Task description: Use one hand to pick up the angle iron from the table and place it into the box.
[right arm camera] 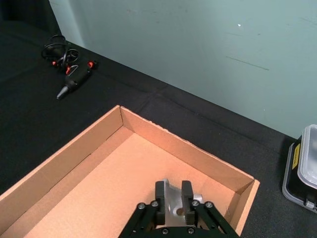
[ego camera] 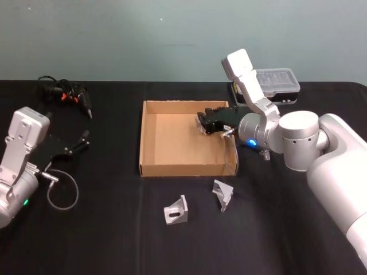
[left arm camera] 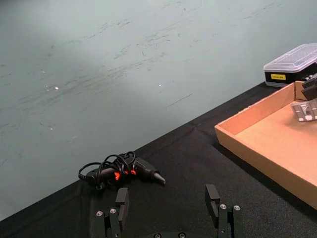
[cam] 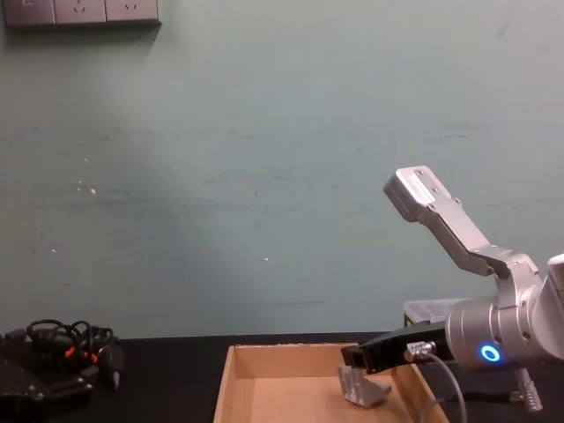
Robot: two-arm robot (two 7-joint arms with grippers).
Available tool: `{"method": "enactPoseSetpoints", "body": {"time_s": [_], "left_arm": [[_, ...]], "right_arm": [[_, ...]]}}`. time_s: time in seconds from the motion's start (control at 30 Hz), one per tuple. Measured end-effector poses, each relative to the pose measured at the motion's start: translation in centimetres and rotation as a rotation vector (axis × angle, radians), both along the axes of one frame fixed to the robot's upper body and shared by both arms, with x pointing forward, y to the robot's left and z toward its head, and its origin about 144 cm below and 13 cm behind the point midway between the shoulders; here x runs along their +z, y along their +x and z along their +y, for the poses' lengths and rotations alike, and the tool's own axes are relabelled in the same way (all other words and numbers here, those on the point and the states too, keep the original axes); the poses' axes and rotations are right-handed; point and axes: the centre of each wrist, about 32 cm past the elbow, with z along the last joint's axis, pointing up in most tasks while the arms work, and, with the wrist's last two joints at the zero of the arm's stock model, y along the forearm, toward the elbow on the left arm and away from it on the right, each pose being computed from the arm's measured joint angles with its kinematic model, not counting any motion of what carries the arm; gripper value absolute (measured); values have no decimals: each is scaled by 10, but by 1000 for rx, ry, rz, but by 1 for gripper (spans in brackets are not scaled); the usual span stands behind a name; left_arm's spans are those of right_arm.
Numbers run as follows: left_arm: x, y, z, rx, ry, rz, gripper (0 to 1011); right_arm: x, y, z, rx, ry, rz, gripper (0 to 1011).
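Right pincer [right arm camera: 173, 188] releases angle iron [right arm camera: 174, 206], partly hidden, in box [right arm camera: 163, 142]; left pincer [left arm camera: 167, 191] parked.

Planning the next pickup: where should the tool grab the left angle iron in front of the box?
Probably from above, pinching the raised slotted plate of the left angle iron across its thickness. It rests on the table with that plate standing up, leaving its top edge free. The right tool is releasing another angle iron in the box.
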Motion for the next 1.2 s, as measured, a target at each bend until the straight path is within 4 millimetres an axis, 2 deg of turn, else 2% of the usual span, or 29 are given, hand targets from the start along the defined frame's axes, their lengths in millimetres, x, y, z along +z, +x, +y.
{"method": "enactPoseSetpoints", "body": {"time_s": [0.27, 0.3, 0.33, 0.37, 0.47, 0.8, 0.93, 1.2], "left_arm": [[0, 0, 0, 0, 0, 0, 1011], [0, 0, 0, 0, 0, 0, 1011], [0, 0, 0, 0, 0, 0, 1011], [0, 0, 0, 0, 0, 0, 1011], [0, 0, 0, 0, 0, 0, 1011], [0, 0, 0, 0, 0, 0, 1011], [0, 0, 0, 0, 0, 0, 1011], [0, 0, 0, 0, 0, 0, 1011]], "right_arm": [[0, 0, 0, 0, 0, 0, 431], [0, 0, 0, 0, 0, 0, 490], [0, 0, 0, 0, 0, 0, 501], [0, 0, 0, 0, 0, 0, 574], [0, -1, 0, -1, 0, 0, 633], [0, -1, 0, -3, -1, 1, 947], [3, -10, -4, -3, 9, -18, 1003], [9, -33, -12, -12, 35, -42, 1003]]}}
